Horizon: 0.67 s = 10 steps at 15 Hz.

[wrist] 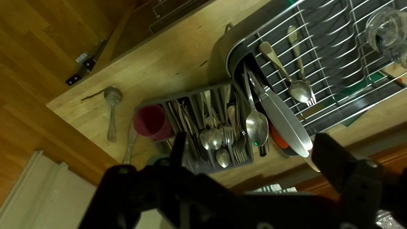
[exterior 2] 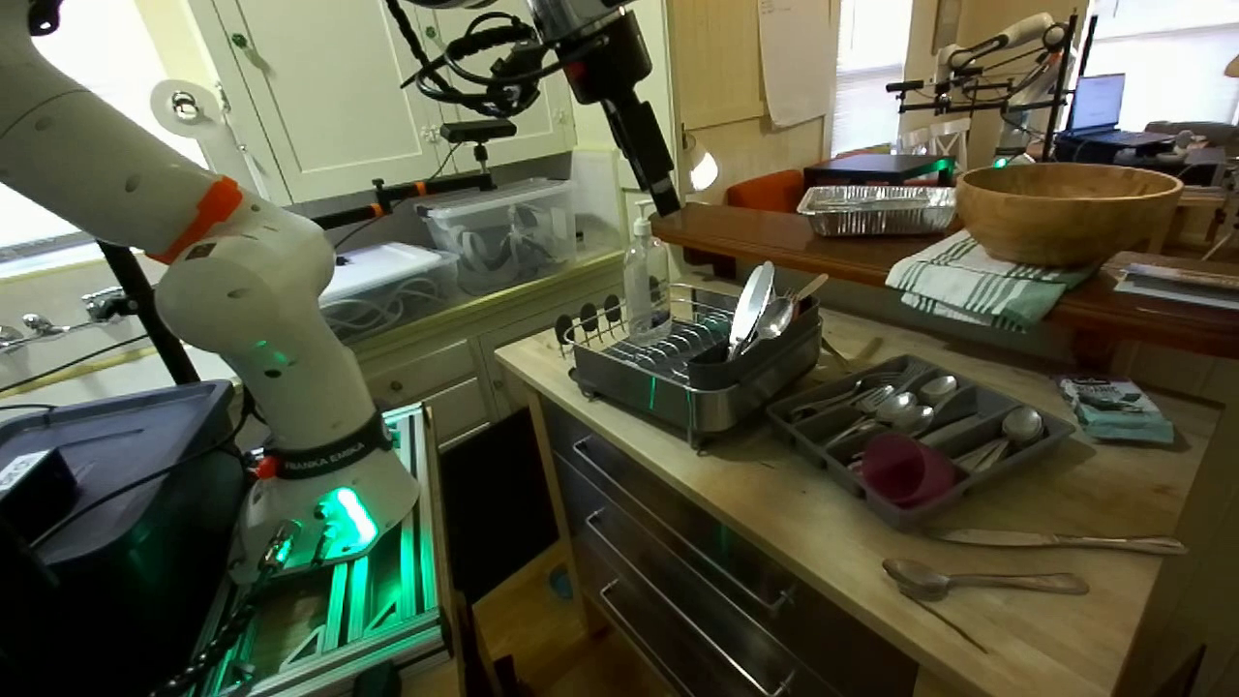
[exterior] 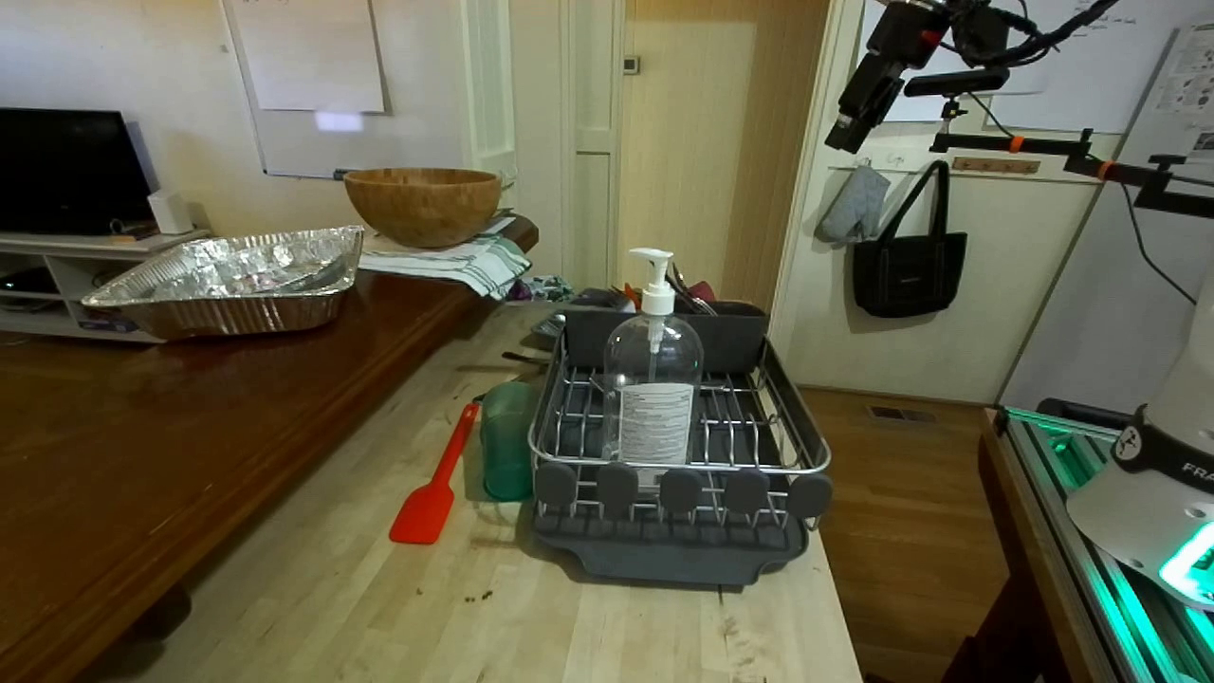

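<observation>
My gripper [wrist: 251,144] is open and empty, its two black fingers wide apart in the wrist view. In both exterior views the gripper [exterior: 847,135] [exterior 2: 664,198] hangs high above the counter, touching nothing. Below it stands a dark grey dish rack [exterior: 678,560] with a clear pump bottle [exterior: 654,417] upright in it. A spoon [wrist: 300,90] and a fork [wrist: 295,44] lie on the rack wires. The rack's utensil holder [exterior 2: 774,348] carries a large spoon [wrist: 257,127] and silver servers [wrist: 283,117]. Beside it is a grey cutlery tray [exterior 2: 895,513] with spoons, forks and a dark red cup [exterior 2: 905,469].
A red spatula [exterior: 427,507] and a green cup [exterior: 507,441] lie left of the rack. A knife [exterior 2: 1055,540] and a spoon [exterior 2: 987,581] lie near the counter's end. The raised brown ledge [exterior: 237,398] holds a foil pan [exterior: 247,313], a wooden bowl [exterior: 422,204] and a striped towel [exterior: 465,261].
</observation>
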Each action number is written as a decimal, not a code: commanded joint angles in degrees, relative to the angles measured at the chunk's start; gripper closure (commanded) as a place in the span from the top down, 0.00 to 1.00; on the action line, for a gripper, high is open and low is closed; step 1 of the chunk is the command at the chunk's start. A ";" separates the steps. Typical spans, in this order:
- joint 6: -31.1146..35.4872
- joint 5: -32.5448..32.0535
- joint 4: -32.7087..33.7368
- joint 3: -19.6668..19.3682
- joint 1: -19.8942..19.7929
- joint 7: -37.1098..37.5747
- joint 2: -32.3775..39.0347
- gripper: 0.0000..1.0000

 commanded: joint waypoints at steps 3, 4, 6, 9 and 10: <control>1.01 1.61 0.62 0.83 -0.24 -1.96 1.21 1.00; 1.47 1.25 2.15 1.37 0.77 -3.20 3.36 1.00; 1.11 1.20 5.66 2.18 3.02 -6.44 7.33 1.00; -1.69 0.24 14.00 4.16 5.77 -10.33 17.23 1.00; -2.26 -0.16 16.22 3.58 7.61 -11.25 19.88 1.00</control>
